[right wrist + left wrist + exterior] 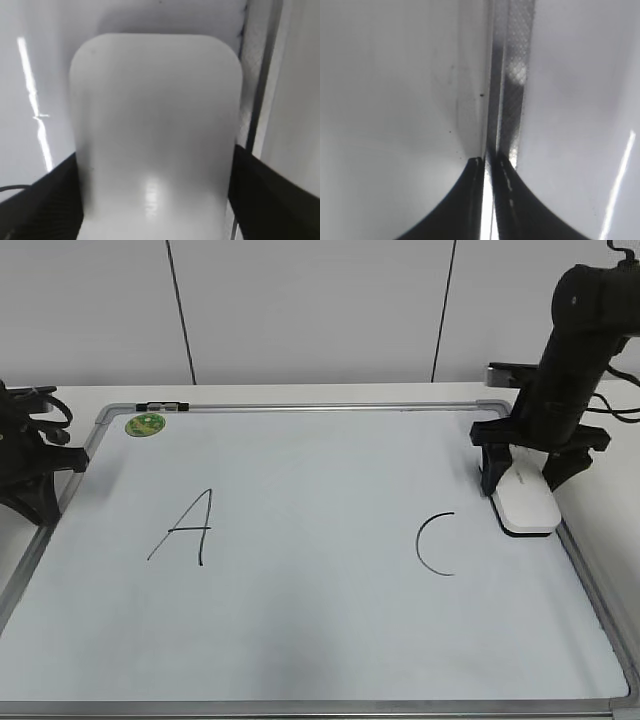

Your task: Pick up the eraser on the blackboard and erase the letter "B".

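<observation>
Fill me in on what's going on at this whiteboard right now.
The right gripper straddles the white eraser, which lies on the blackboard near its right edge, beside the "C". Its fingers flank the eraser; whether they are clamped on it is unclear. The "A" is on the left, and no "B" is visible between them. The left gripper sits shut at the board's left frame.

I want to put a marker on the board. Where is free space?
Free: between the letter A and the letter C, and the whole strip below them. Crowded: the right edge of the board, where the right gripper straddles the eraser.
</observation>
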`<state>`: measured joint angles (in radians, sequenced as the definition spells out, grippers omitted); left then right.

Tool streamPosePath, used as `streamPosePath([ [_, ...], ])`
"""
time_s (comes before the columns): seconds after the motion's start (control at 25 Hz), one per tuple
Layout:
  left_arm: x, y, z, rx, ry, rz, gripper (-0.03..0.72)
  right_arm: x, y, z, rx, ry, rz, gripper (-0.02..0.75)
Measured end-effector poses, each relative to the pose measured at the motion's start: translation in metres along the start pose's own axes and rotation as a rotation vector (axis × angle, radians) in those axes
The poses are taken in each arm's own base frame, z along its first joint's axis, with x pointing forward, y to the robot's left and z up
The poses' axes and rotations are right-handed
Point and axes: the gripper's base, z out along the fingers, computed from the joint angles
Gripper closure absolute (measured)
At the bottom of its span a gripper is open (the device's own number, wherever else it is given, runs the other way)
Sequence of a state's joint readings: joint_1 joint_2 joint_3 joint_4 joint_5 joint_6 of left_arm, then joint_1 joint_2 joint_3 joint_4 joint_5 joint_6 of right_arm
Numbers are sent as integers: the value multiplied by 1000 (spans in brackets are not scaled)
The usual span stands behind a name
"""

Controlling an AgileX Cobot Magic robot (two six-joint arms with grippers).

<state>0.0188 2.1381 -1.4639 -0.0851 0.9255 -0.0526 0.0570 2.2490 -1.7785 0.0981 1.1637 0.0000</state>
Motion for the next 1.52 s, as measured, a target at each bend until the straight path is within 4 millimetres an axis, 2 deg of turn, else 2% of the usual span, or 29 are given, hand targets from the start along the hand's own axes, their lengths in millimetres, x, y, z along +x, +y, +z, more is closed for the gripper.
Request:
streamPosePath([
  [0.16,0,0,0,1,0,-1,659,-1,-1,6,1,9,8,76],
  [0.32,0,0,0,1,1,-1,657,-1,-1,5,13,14,10,66],
  [0.44,0,0,-3,2,-7,0,627,-3,-1,-4,22,14,13,66],
  [0.56,-6,-1,-17,-5,-54,12,513,-16,0,-25,27,-64,8,66],
  [0.8,-11,-1,-67,-34,-182,45,172,-25,2,-55,31,-162,16,69],
  [0.92,-7,-1,-82,-40,-204,51,86,-22,3,-71,29,-194,15,75],
  [1.2,7,-4,-118,-49,-225,66,95,-4,6,-113,25,-261,12,149],
  [1.48,32,-8,-182,-42,-364,81,98,39,9,-168,25,-339,5,174],
  [1.52,39,-8,-191,-40,-387,81,98,40,9,-169,25,-341,5,174],
])
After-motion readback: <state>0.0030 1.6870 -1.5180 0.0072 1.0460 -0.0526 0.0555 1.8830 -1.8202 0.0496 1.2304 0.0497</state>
